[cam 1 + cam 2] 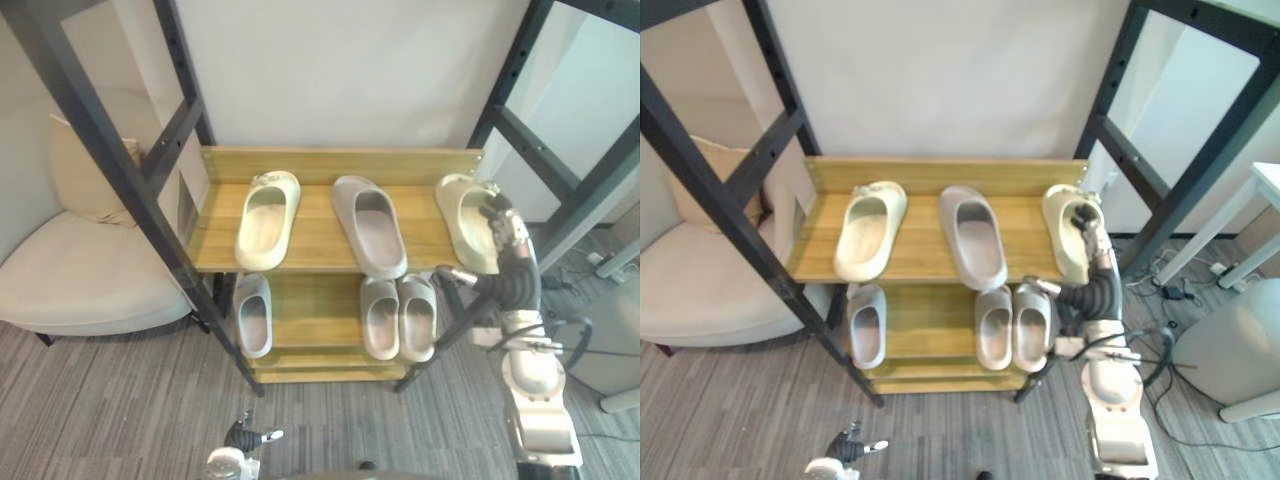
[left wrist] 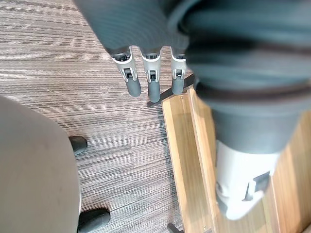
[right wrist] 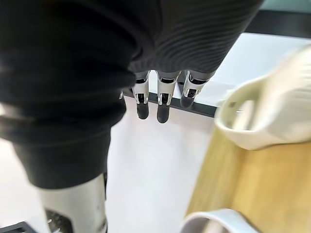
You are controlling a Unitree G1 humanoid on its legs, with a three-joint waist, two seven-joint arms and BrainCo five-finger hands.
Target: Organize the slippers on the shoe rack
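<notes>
While right hand (image 1: 503, 235) hovers at right-end cream slipper (image 1: 458, 220) on top shelf of wooden shoe rack (image 1: 312, 252), fingers straight, slightly apart, gripping nothing — contact with slipper unclear. Same shelf: taupe slipper (image 1: 368, 225) in middle, second cream slipper (image 1: 268, 218) at left. Lower shelf — single grey slipper (image 1: 254, 315) left, grey pair (image 1: 398, 317) right. Left hand (image 2: 153, 87) low over carpet (image 2: 73, 58) beside rack's base, fingers straight, empty.

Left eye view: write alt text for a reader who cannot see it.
The robot's open right hand reaches beside a cream moulded slipper on the top shelf of a wooden shoe rack; five more pale slippers sit across both shelves.
</notes>
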